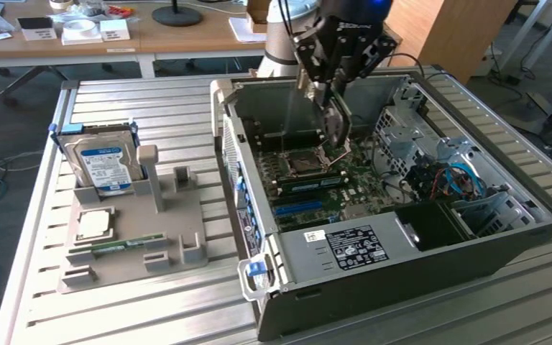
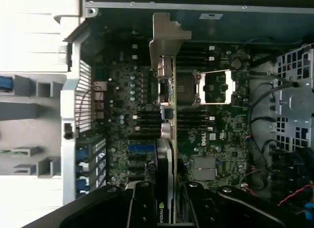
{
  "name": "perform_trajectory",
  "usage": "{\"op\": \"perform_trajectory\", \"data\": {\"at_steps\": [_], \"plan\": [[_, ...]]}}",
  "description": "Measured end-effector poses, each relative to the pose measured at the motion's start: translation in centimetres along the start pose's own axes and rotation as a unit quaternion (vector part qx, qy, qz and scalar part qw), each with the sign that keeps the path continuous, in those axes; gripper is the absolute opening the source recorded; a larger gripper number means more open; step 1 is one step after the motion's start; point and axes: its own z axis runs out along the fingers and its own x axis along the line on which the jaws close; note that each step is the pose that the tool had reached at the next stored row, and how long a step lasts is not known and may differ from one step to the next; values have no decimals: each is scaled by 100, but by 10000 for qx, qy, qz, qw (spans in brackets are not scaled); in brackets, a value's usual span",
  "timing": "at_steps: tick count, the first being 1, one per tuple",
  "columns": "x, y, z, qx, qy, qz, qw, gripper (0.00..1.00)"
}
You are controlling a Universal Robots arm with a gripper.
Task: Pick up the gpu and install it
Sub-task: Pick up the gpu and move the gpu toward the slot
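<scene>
Jaws are clamping the gpu (image 1: pixel 336 122) (image 2: pixel 169 90) by its top edge. Card is hanging edge-on right below them, inside the open PC case (image 1: pixel 506 237), over the main board (image 1: pixel 343 190) by the CPU socket (image 1: pixel 307 162). Can't tell if it's touching. Hard drive (image 1: pixel 103 162) is sitting in a gray holder (image 1: pixel 132 230), well apart from the jaws.

Arm (image 1: pixel 282 36) reaches over from the back, wrist pointing straight down, gripper (image 1: pixel 333 99) hanging vertical with both fingers (image 2: pixel 142 204) pinched tight on the gpu (image 1: pixel 338 128).
</scene>
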Motion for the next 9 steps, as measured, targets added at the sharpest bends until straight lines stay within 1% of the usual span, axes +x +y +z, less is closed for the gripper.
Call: {"op": "perform_trajectory", "data": {"at_steps": [4,9], "plan": [[-180,3,4,-12,0,-1,10000,26],[-408,10,9,-14,0,1,10000,26]]}}
